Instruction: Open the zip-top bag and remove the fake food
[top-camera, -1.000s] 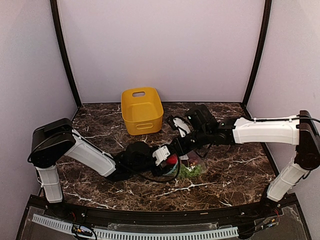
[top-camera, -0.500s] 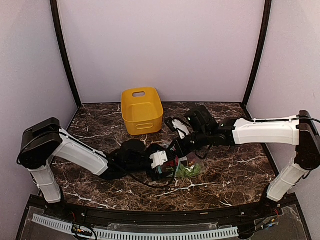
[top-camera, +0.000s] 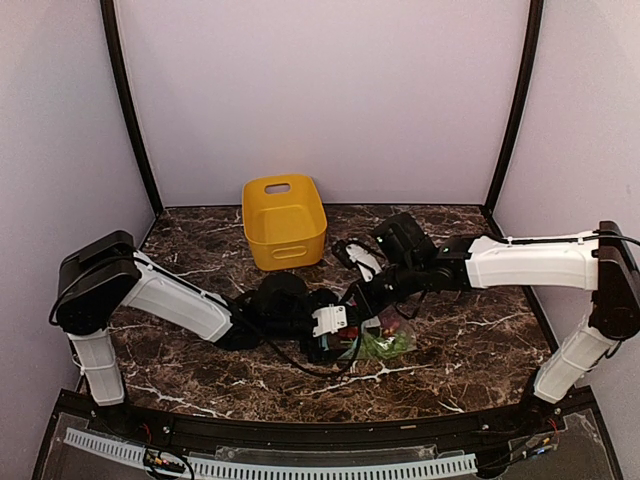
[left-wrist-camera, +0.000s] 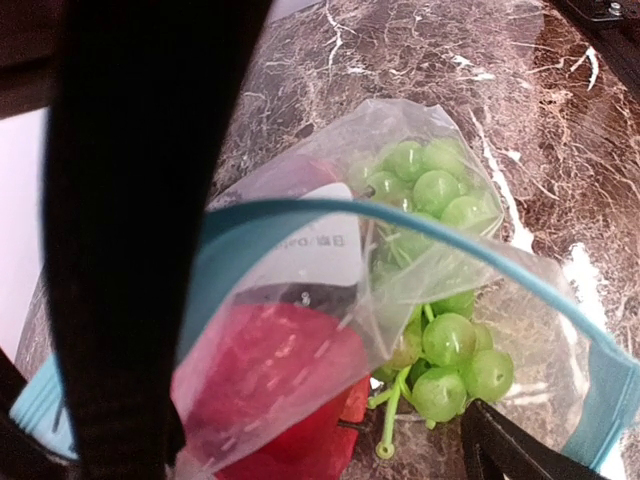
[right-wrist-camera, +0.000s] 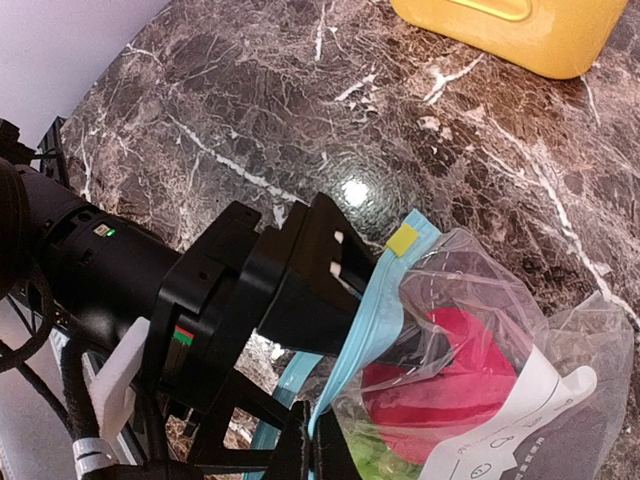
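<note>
The zip-top bag (top-camera: 388, 335) lies mid-table with its mouth pulled open. Its teal zip strip (left-wrist-camera: 300, 208) arcs over the opening. My right gripper (right-wrist-camera: 320, 447) is shut on one side of the strip (right-wrist-camera: 385, 300) and holds it up; in the top view it (top-camera: 362, 298) is just behind the bag. My left gripper (left-wrist-camera: 300, 395) is open, its jaws on either side of the red fruit (left-wrist-camera: 270, 380) at the bag's mouth. One left finger (right-wrist-camera: 300, 270) reaches in behind the strip. Green grapes (left-wrist-camera: 440, 345) lie deeper in. I cannot make out the purple piece.
A yellow bin (top-camera: 285, 222) stands at the back, left of centre, behind both grippers. The dark marble table (top-camera: 470, 340) is walled at the back and both sides. Both arms meet over the middle of the table.
My left gripper has shifted a little toward the near edge, closer against the bag. The right gripper has stayed on the zip strip.
</note>
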